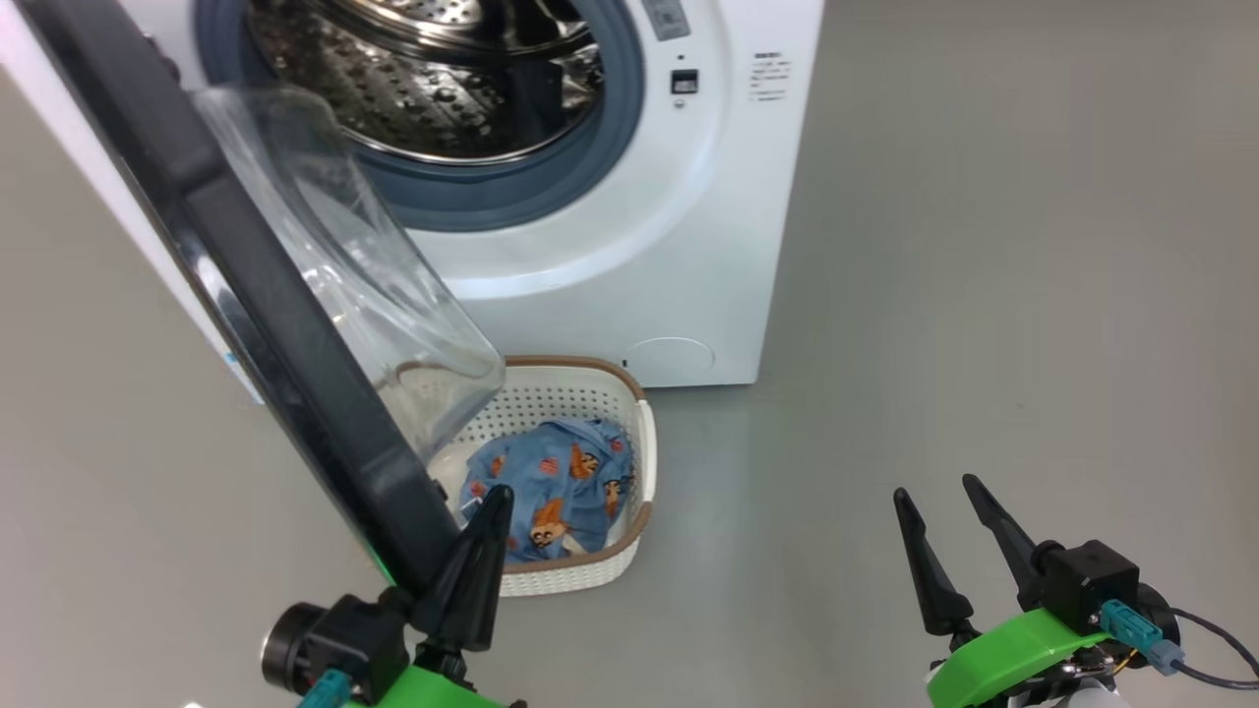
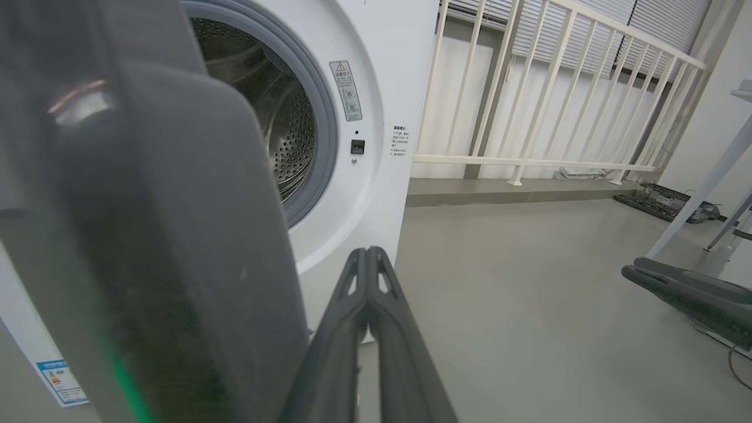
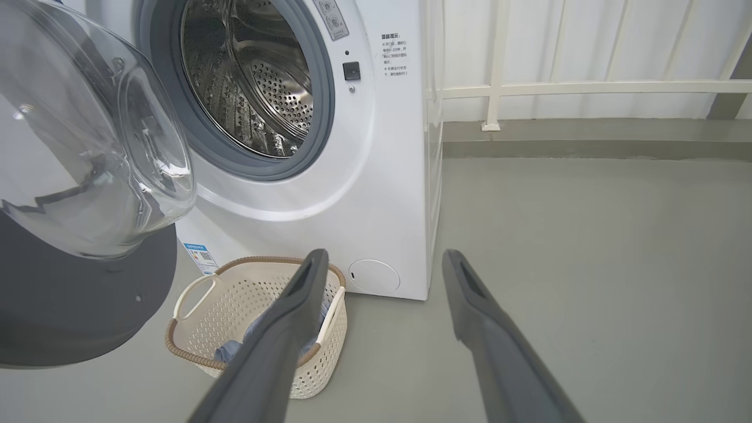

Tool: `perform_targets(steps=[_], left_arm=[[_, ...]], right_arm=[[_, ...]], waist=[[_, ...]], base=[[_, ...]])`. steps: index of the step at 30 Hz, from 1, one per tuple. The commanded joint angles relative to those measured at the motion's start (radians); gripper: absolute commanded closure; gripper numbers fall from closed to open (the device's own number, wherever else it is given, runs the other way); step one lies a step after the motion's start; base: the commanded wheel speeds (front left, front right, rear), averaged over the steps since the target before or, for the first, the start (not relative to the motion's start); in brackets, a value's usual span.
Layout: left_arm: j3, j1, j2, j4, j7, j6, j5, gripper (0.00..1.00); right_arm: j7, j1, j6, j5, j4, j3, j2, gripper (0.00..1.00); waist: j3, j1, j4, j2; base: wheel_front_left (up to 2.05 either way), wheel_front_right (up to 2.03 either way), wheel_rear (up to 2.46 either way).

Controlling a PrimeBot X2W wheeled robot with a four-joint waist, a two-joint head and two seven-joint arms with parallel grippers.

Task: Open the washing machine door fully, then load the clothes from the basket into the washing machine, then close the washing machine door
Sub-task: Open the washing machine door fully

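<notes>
The white washing machine [image 1: 629,256] [image 2: 382,82] [image 3: 388,194] stands with its steel drum [image 1: 423,69] exposed. Its door [image 1: 266,295] [image 2: 147,235] [image 3: 76,194] hangs swung out to the left, the clear glass bowl [image 1: 364,256] bulging toward the basket. On the floor below sits the cream basket [image 1: 580,393] [image 3: 247,299], and in it lie the light-blue printed clothes [image 1: 556,482] [image 3: 226,352]. My left gripper [image 1: 495,497] [image 2: 369,254] is shut, empty, right beside the door's lower edge. My right gripper [image 1: 934,492] [image 3: 382,258] stands open over bare floor, right of the basket.
Grey floor [image 1: 984,295] stretches to the right of the machine. A white railing [image 2: 558,106] [image 3: 587,88] runs behind it. Table legs [image 2: 699,194] and a dark object [image 2: 693,299] stand at the far right of the left wrist view.
</notes>
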Motion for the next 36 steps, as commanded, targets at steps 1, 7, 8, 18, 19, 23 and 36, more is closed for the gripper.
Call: perform_targets(steps=[1, 7, 8, 18, 19, 23, 36], left_arm=[[0.074, -0.009, 0.023, -0.012, -0.005, 0.025, -0.002, 1.0], [0.094, 0.012, 0.023, -0.009, -0.005, 0.037, 0.003, 1.0], [0.1, 0.016, 0.023, -0.01, -0.005, 0.041, 0.003, 1.0], [0.188, 0.06, 0.023, -0.027, -0.005, 0.099, -0.014, 1.0], [0.202, 0.064, 0.023, -0.03, -0.005, 0.106, -0.018, 1.0], [0.27, 0.08, 0.023, -0.041, -0.005, 0.135, -0.029, 1.0], [0.518, 0.017, 0.053, 0.008, -0.005, 0.162, -0.075, 1.0]], right_arm=[[-0.009, -0.017, 0.006, 0.007, -0.021, 0.024, -0.002, 0.0], [-0.009, -0.013, 0.006, 0.008, -0.02, 0.023, -0.002, 0.0], [-0.009, -0.013, 0.006, 0.009, -0.02, 0.021, -0.001, 0.0], [-0.009, -0.009, 0.006, 0.01, -0.018, 0.023, -0.002, 0.0], [-0.009, -0.009, 0.006, 0.01, -0.018, 0.023, -0.001, 0.0], [-0.009, -0.012, 0.006, 0.01, -0.016, 0.027, -0.001, 0.0], [-0.009, -0.026, 0.006, 0.009, -0.022, 0.03, -0.021, 0.0]], waist=[[0.0, 0.0, 0.025, 0.0], [-0.002, 0.0, 0.071, 0.0], [-0.003, 0.0, 0.081, 0.0], [-0.008, 0.0, 0.172, 0.0], [-0.007, 0.0, 0.178, 0.0], [-0.008, 0.0, 0.19, 0.0], [0.032, 0.0, 0.153, 0.0]], base=[[0.0, 0.0, 0.0], [0.0, 0.0, 0.0], [0.0, 0.0, 0.0], [0.0, 0.0, 0.0], [0.0, 0.0, 0.0], [0.0, 0.0, 0.0], [0.0, 0.0, 0.0]])
